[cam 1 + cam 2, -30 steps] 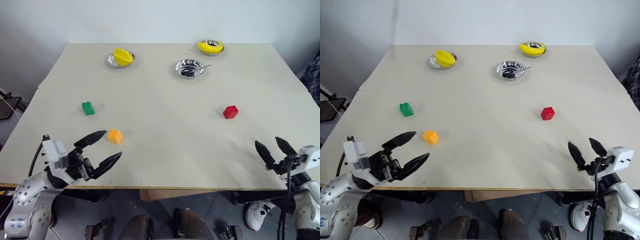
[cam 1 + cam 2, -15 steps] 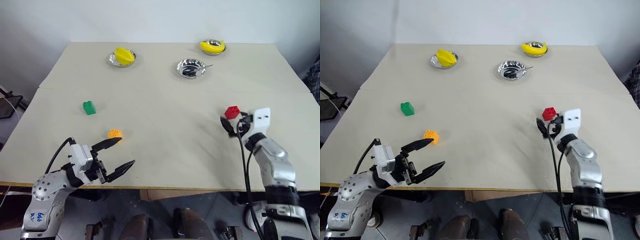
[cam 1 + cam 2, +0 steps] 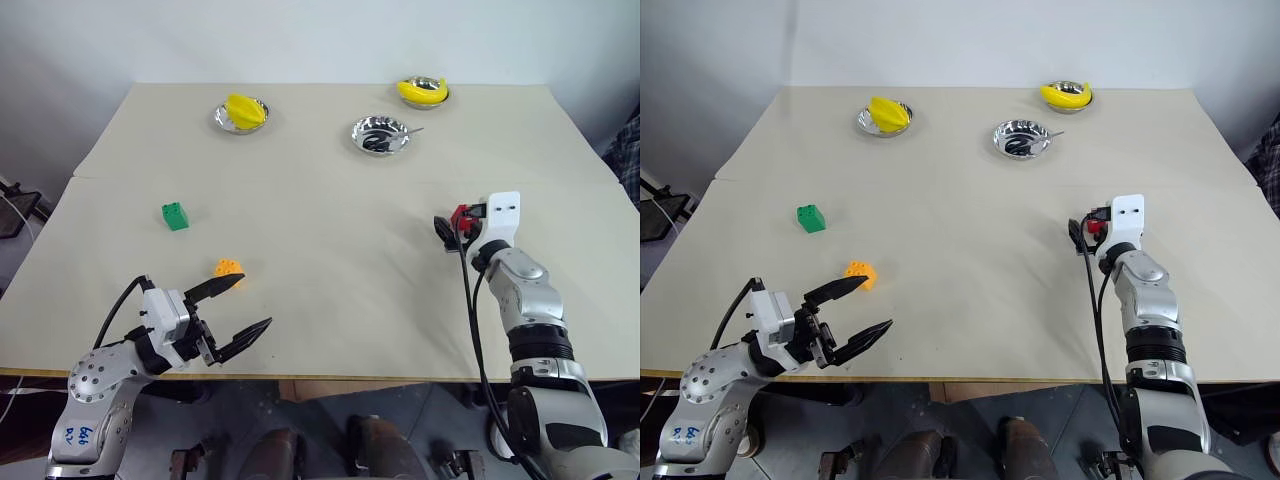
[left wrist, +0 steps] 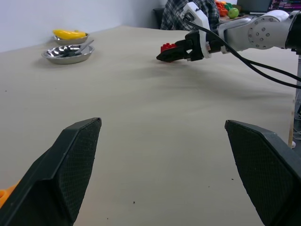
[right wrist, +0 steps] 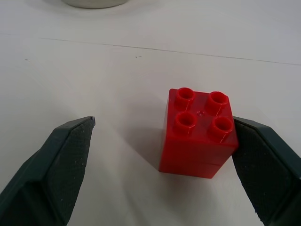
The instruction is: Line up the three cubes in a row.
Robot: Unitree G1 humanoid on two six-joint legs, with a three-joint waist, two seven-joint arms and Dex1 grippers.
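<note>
Red cube sat on the tabletop between the right hand's wide-open fingers; left hand hung open by the orange cube, green cube apart.

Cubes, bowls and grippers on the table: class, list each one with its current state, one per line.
Red cube: upright, between open right gripper fingers.
Green cube: upright, untouched.
Orange cube: on table, untouched.
Left gripper: open, empty.
Left bowl: holds yellow fruit.
Middle bowl: holds spoon.
</note>
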